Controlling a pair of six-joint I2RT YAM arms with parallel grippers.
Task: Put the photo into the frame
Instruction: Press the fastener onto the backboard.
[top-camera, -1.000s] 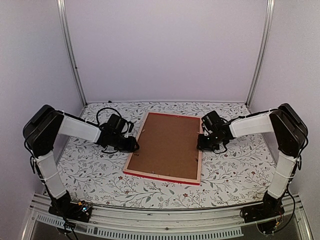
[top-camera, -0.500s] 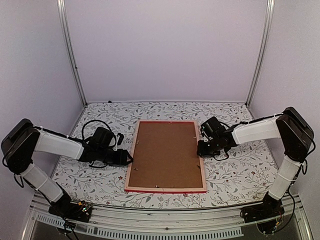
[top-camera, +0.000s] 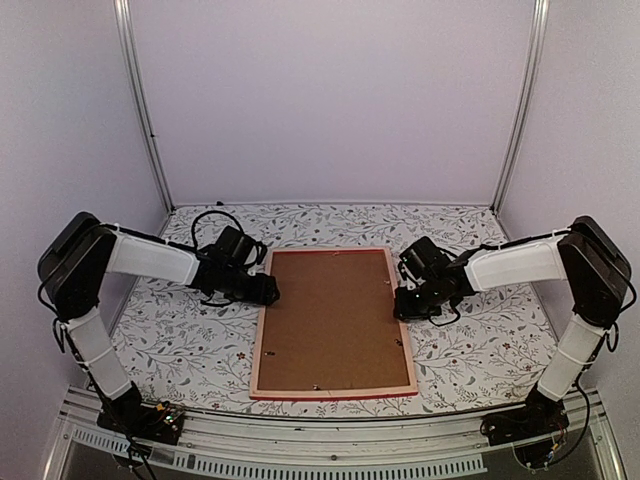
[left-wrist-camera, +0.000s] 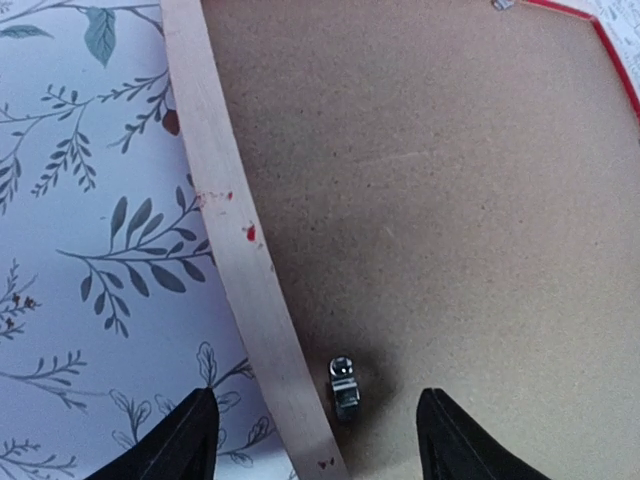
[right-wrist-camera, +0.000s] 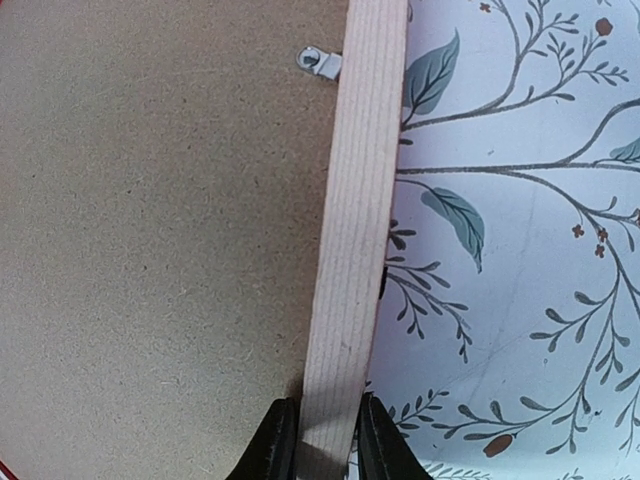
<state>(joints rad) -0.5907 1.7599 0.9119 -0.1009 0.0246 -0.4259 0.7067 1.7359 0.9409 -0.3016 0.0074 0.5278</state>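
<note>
The frame lies face down in the middle of the table, pale wood rails up, with a red edge along its near side. A brown backing board fills it. The photo is hidden. My left gripper is open, its fingers spread either side of the left rail and a small metal clip. My right gripper is shut on the right rail, which sits pinched between its fingertips. The backing board also shows in both the left wrist view and the right wrist view.
The table wears a white cloth with a leaf print. Another metal clip sits on the board by the right rail. Pale walls and metal posts close in the back and sides.
The frame has swung from tilted to square with the table and slid nearer. My left gripper drew away to the left, then came back to the left rail.
</note>
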